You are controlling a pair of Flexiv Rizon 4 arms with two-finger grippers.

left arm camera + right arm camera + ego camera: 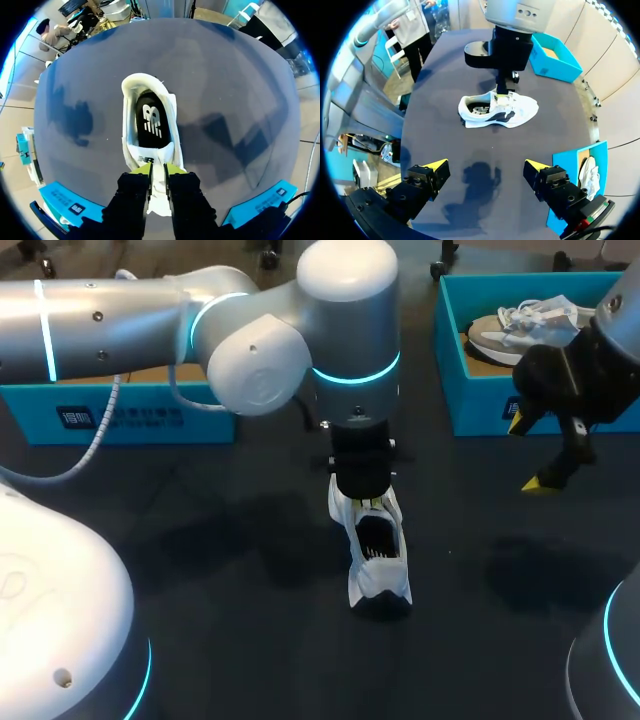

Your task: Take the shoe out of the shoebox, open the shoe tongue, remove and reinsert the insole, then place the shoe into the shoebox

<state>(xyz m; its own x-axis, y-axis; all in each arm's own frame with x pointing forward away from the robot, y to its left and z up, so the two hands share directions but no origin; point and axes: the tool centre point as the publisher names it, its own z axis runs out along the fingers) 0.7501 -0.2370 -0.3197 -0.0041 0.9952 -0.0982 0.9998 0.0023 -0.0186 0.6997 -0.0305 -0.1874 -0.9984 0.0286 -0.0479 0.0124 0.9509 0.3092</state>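
Left gripper (158, 172) is at the tongue (158, 184) of the shoe (490, 114) directly beneath it, fingers slightly apart and opening, the insole (151, 120) exposed just ahead of them. Right gripper (485, 165) hangs spread and empty, well apart from the shoe, beside the shoebox (480, 418), seemingly placed to pull the insole.

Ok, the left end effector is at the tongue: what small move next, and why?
Probably open the left end effector a little more and lower it onto the tongue, to grip it. The left end effector looks only slightly open at the tongue, the dark insole lies exposed in the opening, and the right one hangs open, apart from the shoe.
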